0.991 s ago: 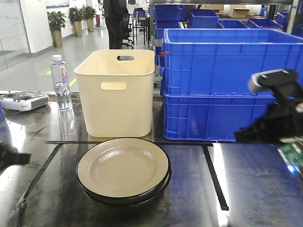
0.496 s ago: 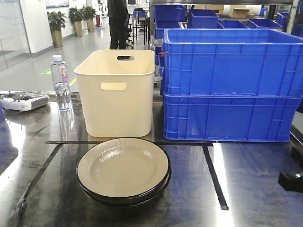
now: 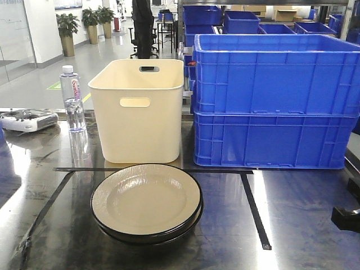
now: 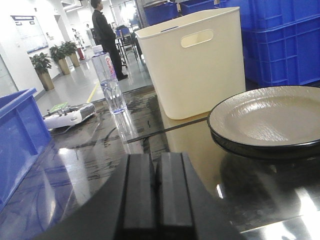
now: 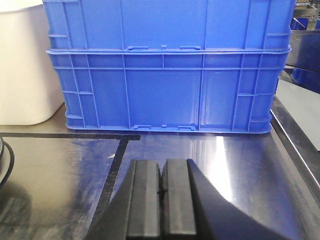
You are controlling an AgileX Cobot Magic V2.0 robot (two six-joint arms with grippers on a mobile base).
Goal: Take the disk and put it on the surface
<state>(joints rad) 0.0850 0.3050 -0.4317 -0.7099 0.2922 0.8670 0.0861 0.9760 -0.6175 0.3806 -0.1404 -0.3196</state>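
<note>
The disk (image 3: 146,201) is a beige plate with a black rim, the top one of a short stack in the middle of the dark glossy surface (image 3: 304,225) marked with black tape lines (image 3: 254,211). In the left wrist view the disk (image 4: 270,117) lies to the right of and beyond my left gripper (image 4: 155,162), which is shut on nothing well above the surface (image 4: 100,165). My right gripper (image 5: 161,167) is also shut and empty over the surface (image 5: 240,165), with only the disk's rim (image 5: 4,160) showing at the far left. A dark part of the right arm (image 3: 346,216) shows at the front view's right edge.
A cream bin (image 3: 139,109) stands just behind the plates, with stacked blue crates (image 3: 275,101) to its right. A water bottle (image 3: 72,98) and a white controller (image 3: 25,119) sit at the back left. Another blue crate (image 4: 17,135) is at the far left.
The right arm has moved from a spot at the right to the frame's right edge. The dark left arm tip at the left edge is gone. The plates have not moved.
</note>
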